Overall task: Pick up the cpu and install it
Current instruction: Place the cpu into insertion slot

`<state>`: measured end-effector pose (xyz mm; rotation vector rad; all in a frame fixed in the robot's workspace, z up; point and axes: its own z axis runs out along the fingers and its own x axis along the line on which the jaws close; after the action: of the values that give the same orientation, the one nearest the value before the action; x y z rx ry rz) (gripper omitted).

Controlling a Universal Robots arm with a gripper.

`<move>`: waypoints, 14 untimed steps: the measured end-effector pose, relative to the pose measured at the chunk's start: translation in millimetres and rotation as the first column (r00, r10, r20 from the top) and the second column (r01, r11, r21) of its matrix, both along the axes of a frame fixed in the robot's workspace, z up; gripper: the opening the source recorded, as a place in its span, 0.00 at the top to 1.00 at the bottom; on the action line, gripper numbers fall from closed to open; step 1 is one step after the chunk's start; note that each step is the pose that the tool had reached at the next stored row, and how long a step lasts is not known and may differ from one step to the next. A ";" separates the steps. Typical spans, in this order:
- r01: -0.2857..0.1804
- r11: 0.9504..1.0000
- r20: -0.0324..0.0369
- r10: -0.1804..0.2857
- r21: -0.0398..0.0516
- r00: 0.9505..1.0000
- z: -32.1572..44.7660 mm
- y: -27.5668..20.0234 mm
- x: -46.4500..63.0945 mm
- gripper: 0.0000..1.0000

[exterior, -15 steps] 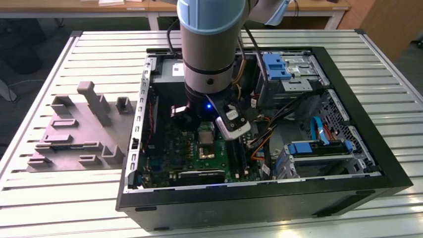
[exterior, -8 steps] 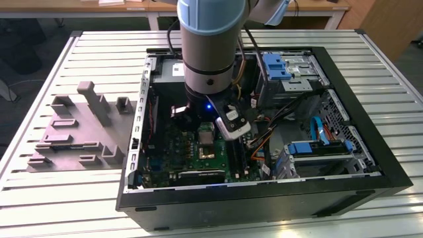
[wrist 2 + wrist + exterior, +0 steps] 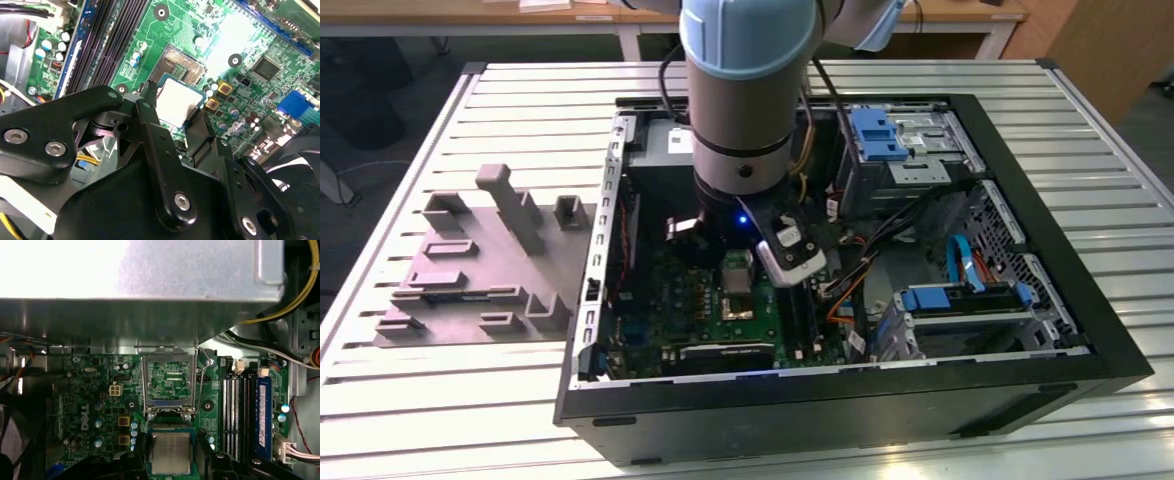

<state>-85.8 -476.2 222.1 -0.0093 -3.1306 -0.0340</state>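
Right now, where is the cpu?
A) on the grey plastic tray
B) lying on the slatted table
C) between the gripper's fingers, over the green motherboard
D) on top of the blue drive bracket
C: the cpu sits between the fingers of the gripper, over the green motherboard inside the computer case.

Raised socket frame (image 3: 145,382) and memory slots (image 3: 236,412) border the socket (image 3: 184,64), open from above

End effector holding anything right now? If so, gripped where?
Yes. The end effector holds the cpu, with its fingers pinching two opposite side edges. The socket nearby is empty.
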 end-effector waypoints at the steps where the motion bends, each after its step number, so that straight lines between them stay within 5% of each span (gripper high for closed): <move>1: 0.000 1.000 -0.001 0.000 0.000 1.000 -1.8 -0.4 0.0 0.53; 14: 0.000 1.000 -0.005 0.000 0.000 1.000 -19.8 -3.4 1.2 0.53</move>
<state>-84.7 -479.6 202.3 -0.0095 -3.1254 -0.0340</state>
